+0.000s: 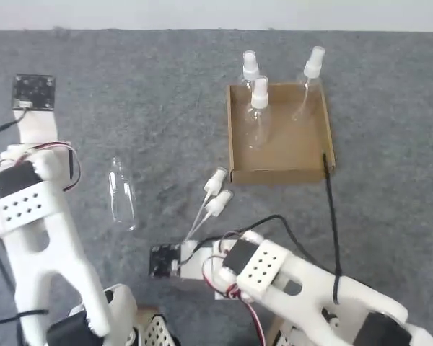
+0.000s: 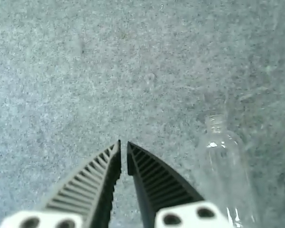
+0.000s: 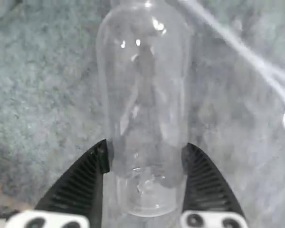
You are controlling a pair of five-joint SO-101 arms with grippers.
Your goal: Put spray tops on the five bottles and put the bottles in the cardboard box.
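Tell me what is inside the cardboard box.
Inside the box stand a capped bottle and a second bottle. A third spray top rises at the back wall; its clear body shows that it stands inside too.

grey carpet [image 1: 144, 94], pale wall [image 1: 202, 13] beyond

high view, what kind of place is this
Probably a robotics test bench: two white robot arms sit on a grey felt-like mat, with a brown cardboard box and clear plastic bottles laid out as practice props.
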